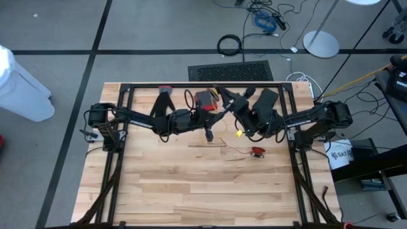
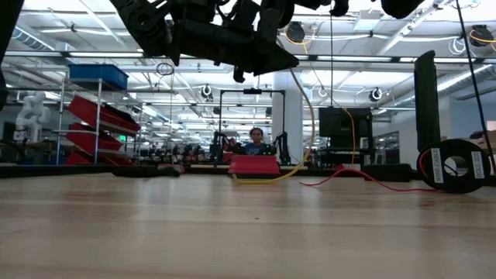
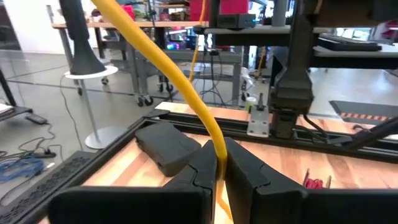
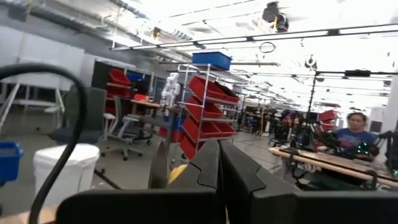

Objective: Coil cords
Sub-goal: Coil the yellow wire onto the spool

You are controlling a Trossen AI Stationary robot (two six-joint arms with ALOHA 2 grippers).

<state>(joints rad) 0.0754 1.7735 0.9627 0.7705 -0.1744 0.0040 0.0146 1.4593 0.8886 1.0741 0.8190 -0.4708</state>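
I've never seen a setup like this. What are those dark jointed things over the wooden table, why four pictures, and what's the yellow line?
They are two robot arms, each ending in a two-finger gripper. One picture looks down from above, one looks level across the table, and two come from cameras on the wrists. The left gripper pinches a long yellow flexible cord between its fingers, above the light wooden table. The right gripper is shut, raised beside it mid-table. On the table lie a thin red wire and a flat red box.

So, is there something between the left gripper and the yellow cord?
No. The yellow cord already runs between the fingers of the left gripper, raised above the table. Nothing visible separates them.
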